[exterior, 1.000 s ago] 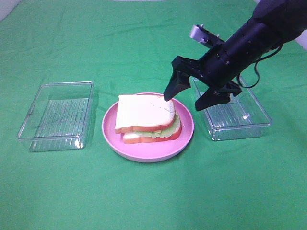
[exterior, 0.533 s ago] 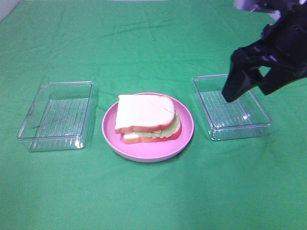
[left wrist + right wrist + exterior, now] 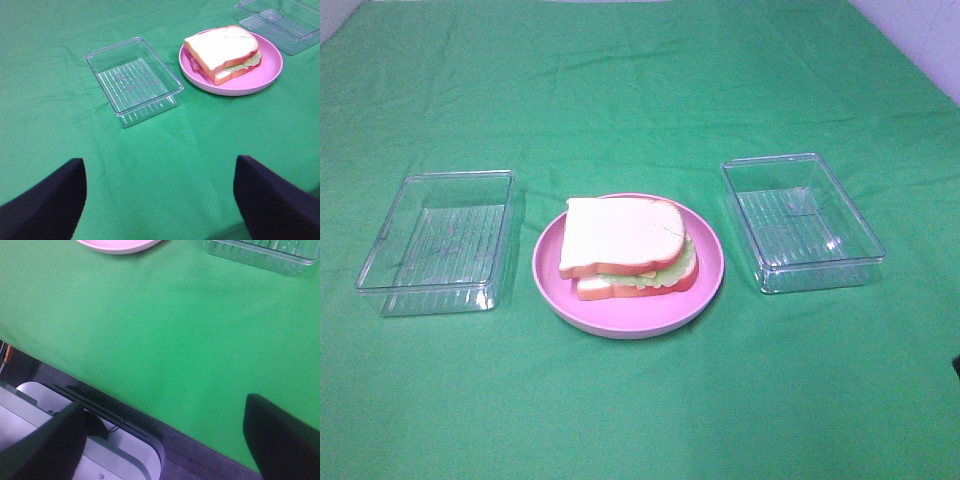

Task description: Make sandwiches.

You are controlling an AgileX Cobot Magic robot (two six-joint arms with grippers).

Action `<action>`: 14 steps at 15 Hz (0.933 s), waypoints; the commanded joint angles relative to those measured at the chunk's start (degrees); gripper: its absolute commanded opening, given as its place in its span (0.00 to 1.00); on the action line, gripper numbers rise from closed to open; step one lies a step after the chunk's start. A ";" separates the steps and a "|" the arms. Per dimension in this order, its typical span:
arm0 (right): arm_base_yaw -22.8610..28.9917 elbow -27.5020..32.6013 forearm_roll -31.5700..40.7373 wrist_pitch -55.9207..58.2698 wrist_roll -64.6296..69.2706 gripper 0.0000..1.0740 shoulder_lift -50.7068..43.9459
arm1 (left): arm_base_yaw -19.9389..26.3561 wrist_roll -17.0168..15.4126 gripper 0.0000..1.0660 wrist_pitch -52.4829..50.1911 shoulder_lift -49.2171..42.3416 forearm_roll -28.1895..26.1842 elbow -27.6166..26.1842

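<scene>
While both arms sit back off the work, the left gripper (image 3: 160,195) hangs over bare green cloth (image 3: 640,90) with its fingers (image 3: 45,200) spread wide and empty. Left to right on the desk lie an empty clear tray (image 3: 440,240), the pink plate (image 3: 705,285) carrying the sandwich (image 3: 625,250), and a second empty tray (image 3: 800,220). The right gripper (image 3: 165,440), fingers likewise wide and empty, hangs at the desk's front edge. Assembly looks done, so no further move seems called for beyond parking the arms.
</scene>
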 commanded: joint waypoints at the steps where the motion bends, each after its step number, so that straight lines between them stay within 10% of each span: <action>1: 0.00 4.24 -0.34 0.00 -3.27 0.75 -9.97 | 0.23 -0.06 0.72 -0.23 -1.43 -0.17 0.06; 14: 0.00 6.02 0.00 2.98 -4.41 0.75 -28.76 | 0.23 -0.06 0.72 -0.23 -1.38 0.23 0.06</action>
